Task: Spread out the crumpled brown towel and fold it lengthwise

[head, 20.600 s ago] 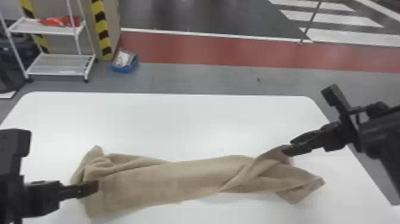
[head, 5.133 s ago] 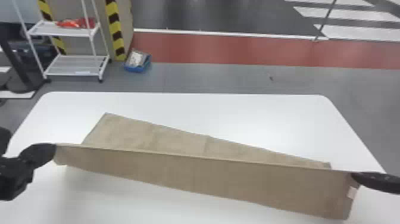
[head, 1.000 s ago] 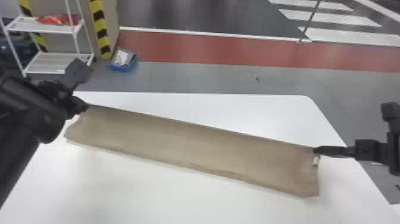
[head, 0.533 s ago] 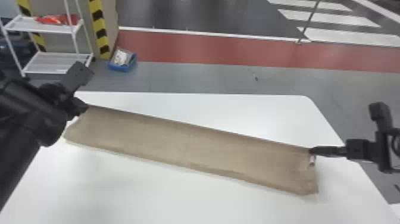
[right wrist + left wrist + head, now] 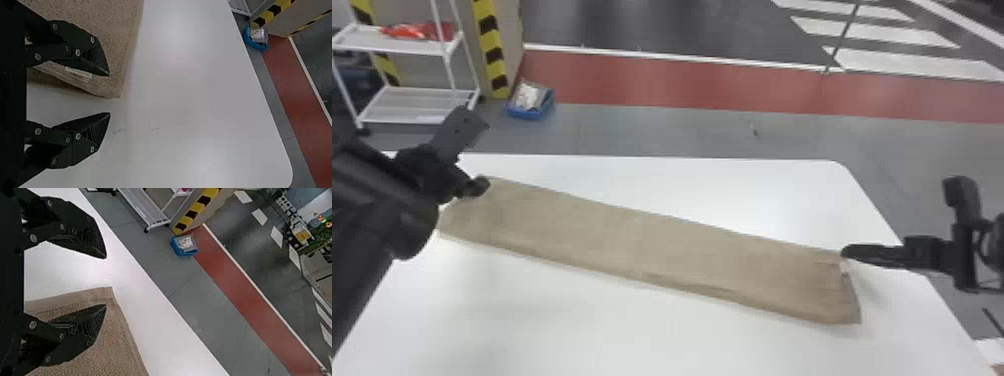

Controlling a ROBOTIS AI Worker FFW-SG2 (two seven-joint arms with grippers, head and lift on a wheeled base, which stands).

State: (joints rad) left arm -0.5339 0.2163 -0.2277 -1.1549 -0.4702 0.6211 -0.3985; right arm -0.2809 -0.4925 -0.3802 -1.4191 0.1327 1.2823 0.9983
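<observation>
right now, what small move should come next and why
I'd probably ease the left gripper and right gripper up and away from the brown towel: both have open fingers beside its far corners, and it lies along the white table as one long, fairly flat strip, so the lengthwise fold looks made.
</observation>
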